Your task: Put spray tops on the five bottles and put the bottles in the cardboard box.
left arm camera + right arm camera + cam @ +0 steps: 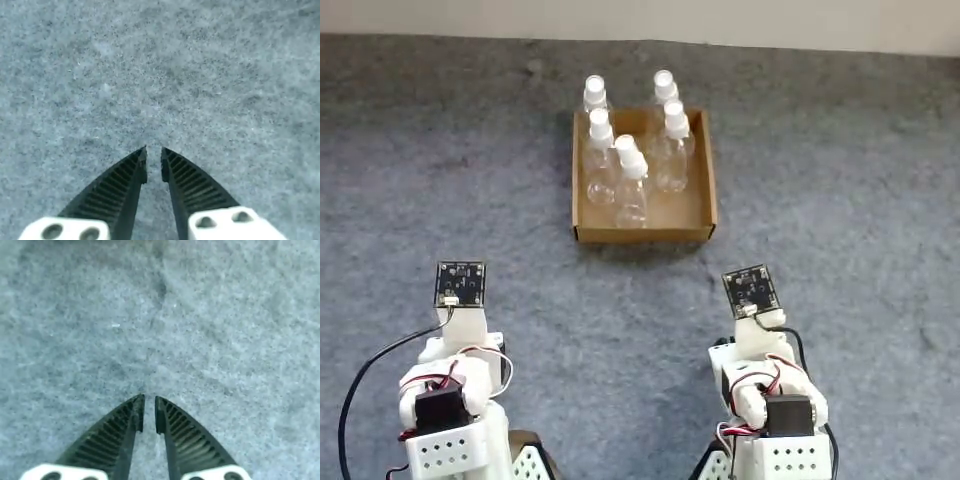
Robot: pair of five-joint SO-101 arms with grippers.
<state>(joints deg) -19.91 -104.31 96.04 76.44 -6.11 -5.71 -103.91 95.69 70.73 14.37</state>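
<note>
Several clear bottles [631, 190] with white spray tops [601, 122] stand upright in the open cardboard box [642, 234] at the far middle of the grey carpet. Both arms sit drawn back at the near edge, well short of the box, the left arm [455, 350] to the box's left and the right arm [765, 360] to its right. My left gripper [153, 155] hangs shut over bare carpet, its black ribbed fingers [125, 185] almost touching with nothing between them. My right gripper [149, 402] is likewise shut over bare carpet and holds nothing.
Grey carpet [840, 180] spreads on all sides of the box, with a pale wall strip [720, 20] along the far edge. A black cable [360, 385] loops beside the left arm's base.
</note>
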